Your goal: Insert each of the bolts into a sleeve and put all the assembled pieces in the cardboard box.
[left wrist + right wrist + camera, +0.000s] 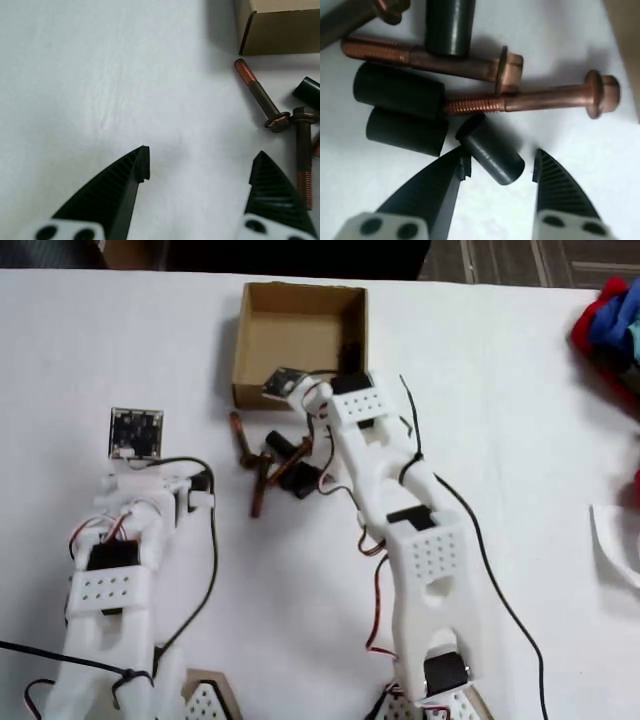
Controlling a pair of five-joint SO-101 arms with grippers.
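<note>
High view: bolts (257, 485) and sleeves (282, 446) are piled on the tabletop (120, 330) at 6 o'clock from the cardboard box (300, 340), just beside its front wall. My right arm (400, 500) is over the pile. My left arm (120, 540) sits well apart, with the pile at its 3 o'clock.

Left wrist view: left tool (202, 155) is wide open and holds nothing, with bare tabletop between the jaws. Two bolts lie off to its side near the box corner, heads just beside each other.

Right wrist view: right tool (501, 160) is partly open, nothing gripped. The nearest sleeve (492, 150) lies between the fingertips, dead ahead at the tool's 12. Its long axis slants across the gap, not square to the jaws. Just beyond it a long bolt (530, 102) lies crosswise, thread end up against a second sleeve (400, 90).

My call: the right arm is much nearer, so the pick is its job. Closing here should catch the nearest sleeve, though the slant may make it twist or roll.
</note>
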